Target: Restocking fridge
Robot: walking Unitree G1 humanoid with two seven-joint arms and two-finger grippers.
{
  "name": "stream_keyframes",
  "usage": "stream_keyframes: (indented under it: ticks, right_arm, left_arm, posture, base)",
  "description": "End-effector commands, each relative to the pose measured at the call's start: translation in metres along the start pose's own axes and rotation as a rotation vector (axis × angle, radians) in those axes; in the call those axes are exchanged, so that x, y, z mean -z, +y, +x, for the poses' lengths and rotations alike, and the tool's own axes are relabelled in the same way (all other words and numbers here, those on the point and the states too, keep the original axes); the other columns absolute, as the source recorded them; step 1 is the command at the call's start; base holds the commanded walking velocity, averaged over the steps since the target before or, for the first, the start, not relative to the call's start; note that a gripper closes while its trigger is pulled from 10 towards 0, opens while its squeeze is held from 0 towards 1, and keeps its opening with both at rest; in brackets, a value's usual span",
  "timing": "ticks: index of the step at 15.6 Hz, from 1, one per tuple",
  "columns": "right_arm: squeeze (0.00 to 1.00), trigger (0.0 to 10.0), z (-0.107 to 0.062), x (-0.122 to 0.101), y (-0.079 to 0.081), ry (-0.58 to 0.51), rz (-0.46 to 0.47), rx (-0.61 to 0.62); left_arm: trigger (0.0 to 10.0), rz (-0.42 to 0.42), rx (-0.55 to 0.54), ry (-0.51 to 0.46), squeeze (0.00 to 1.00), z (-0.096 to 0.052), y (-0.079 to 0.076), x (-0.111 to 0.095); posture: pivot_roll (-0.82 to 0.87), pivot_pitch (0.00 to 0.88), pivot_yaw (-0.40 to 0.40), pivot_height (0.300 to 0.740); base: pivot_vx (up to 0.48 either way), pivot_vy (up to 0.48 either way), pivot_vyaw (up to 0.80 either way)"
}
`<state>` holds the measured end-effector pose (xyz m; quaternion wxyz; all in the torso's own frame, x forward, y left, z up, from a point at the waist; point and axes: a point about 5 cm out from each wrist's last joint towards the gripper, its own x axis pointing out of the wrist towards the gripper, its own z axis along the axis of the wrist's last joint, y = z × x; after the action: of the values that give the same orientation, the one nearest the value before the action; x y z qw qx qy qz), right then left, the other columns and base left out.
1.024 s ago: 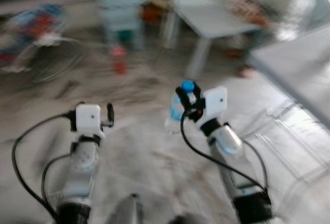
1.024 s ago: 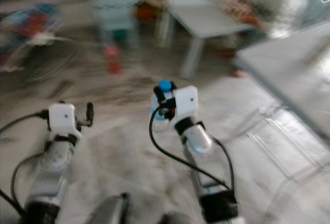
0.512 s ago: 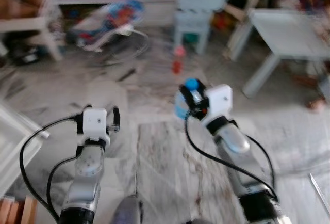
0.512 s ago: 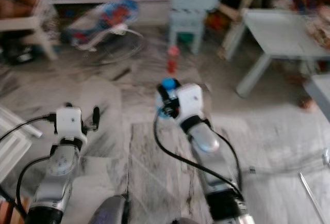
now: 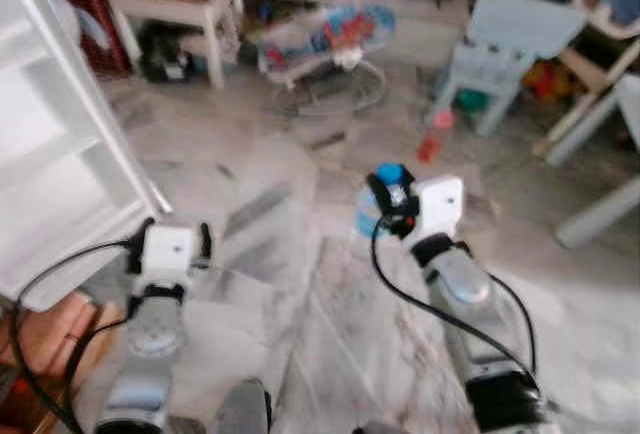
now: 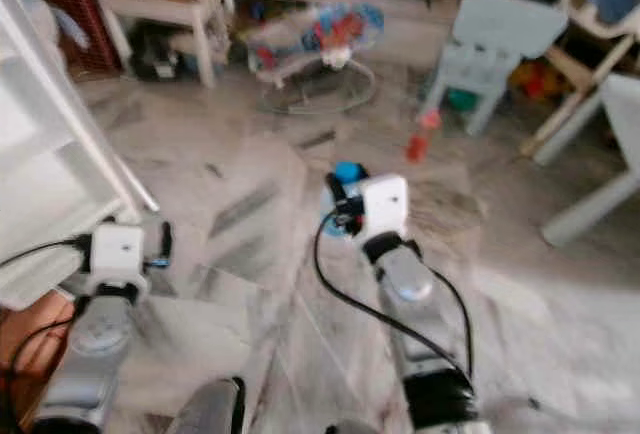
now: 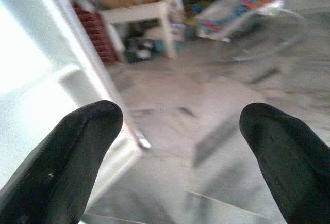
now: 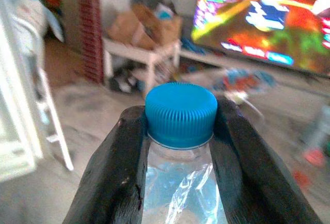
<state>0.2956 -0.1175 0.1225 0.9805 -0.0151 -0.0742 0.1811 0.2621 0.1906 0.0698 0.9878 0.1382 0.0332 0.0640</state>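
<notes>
Bottle [image 8: 180, 182]: clear water bottle with blue cap [image 8: 180, 114] — you hold it upright in the right hand [image 8: 179, 146], fingers pressed on both sides of the neck, in front of the robot above the marble floor [image 5: 290, 284].
Left hand [image 7: 180, 152]: fingers spread wide, nothing between them.
Fridge door [image 5: 60, 144]: white, open, on the robot's left — near the left hand.
Background: blue child chair [image 5: 500, 44], screen [image 8: 268, 22], bouncer seat [image 5: 325, 39].

View swung left: white fridge door [image 5: 60, 144] now at frame left; small table now partly out of frame at right.
</notes>
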Motion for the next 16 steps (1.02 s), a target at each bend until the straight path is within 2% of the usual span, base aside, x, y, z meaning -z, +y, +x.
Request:
stream_keyframes:
  ticks: [1,3,6,8,11,12,14,16]
  right_arm:
    - [0.00,10.0,0.001,-0.002,-0.002,-0.020,-0.001,0.006]
    - [0.00,10.0,0.001,0.001,-0.001,-0.018,0.002,0.014]
    - [0.00,10.0,-0.003,-0.001,-0.012,-0.022,-0.076,0.053]
    - [0.00,10.0,-0.011,0.000,-0.019,-0.016,-0.085,0.076]
    - [0.00,10.0,-0.022,0.013,-0.022,0.021,-0.094,0.111]
    - [0.00,10.0,-0.031,0.016,-0.027,0.036,-0.074,0.184]
    - [0.00,10.0,-0.035,0.017,-0.032,0.037,-0.058,0.232]
    - [0.00,10.0,-0.046,0.022,-0.045,0.061,-0.042,0.354]
  left_arm:
    - [10.0,-0.001,0.010,0.012,0.00,-0.002,-0.006,0.004]
    - [10.0,0.000,0.013,0.007,0.00,0.001,-0.008,0.004]
    - [10.0,0.062,0.017,-0.041,0.00,0.003,-0.003,-0.006]
    - [10.0,0.059,0.006,-0.026,0.00,-0.001,0.004,-0.002]
    - [10.0,0.049,0.024,0.003,0.00,-0.008,-0.001,0.008]
    - [10.0,0.027,0.011,0.011,0.00,-0.011,-0.004,0.008]
    - [10.0,0.011,-0.004,0.019,0.00,-0.013,-0.003,0.010]
    - [10.0,0.004,0.021,0.045,0.00,-0.016,-0.006,0.015]
  posture:
    - [0.15,0.089,-0.083,0.740]
    - [0.16,0.079,-0.085,0.740]
    - [0.18,0.072,-0.078,0.740]
    - [0.16,0.077,-0.065,0.740]
    - [0.16,0.089,-0.063,0.740]
    - [0.16,0.092,-0.073,0.740]
    - [0.16,0.086,-0.070,0.740]
    - [0.14,0.071,-0.027,0.740]
  base:
    - [0.000,0.000,0.78]
    - [0.000,0.000,0.78]
    - [0.000,0.000,0.78]
    - [0.000,0.000,0.78]
    - [0.000,0.000,0.78]
    - [0.000,0.000,0.78]
    - [0.000,0.000,0.67]
    - [0.000,0.000,0.00]
